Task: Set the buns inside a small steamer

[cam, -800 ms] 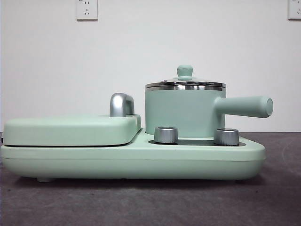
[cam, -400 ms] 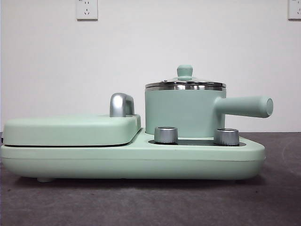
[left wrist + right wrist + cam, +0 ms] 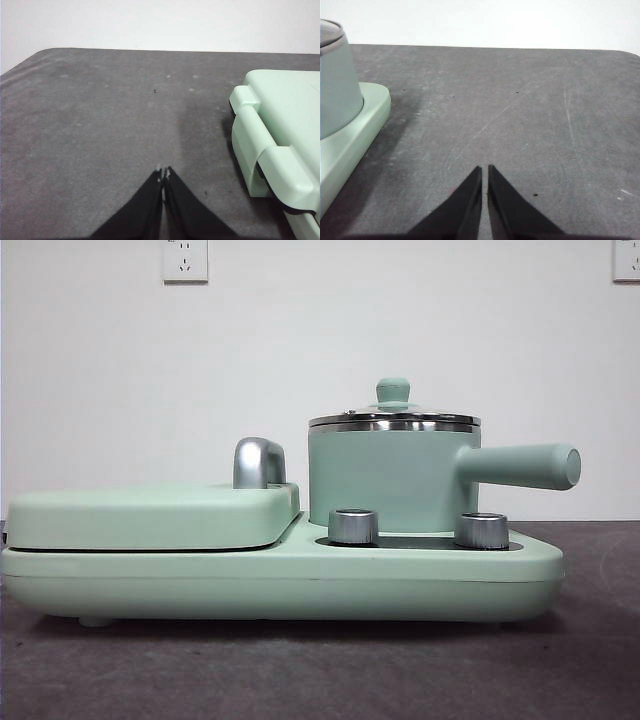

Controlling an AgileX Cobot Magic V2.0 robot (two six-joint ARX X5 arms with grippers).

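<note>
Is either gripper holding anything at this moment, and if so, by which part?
Nothing is held. The left gripper and the right gripper are both shut on nothing, over bare table.

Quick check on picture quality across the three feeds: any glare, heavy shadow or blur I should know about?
Front view: even light, sharp; bright reflections on the steel rim of the mint-green round pot and the two silver knobs. Left wrist view: the flat mint-green grill plate casts a soft shadow on the grey table; the shut left gripper looks slightly soft. Right wrist view: dim beside the pot's base; right gripper shut.
</note>
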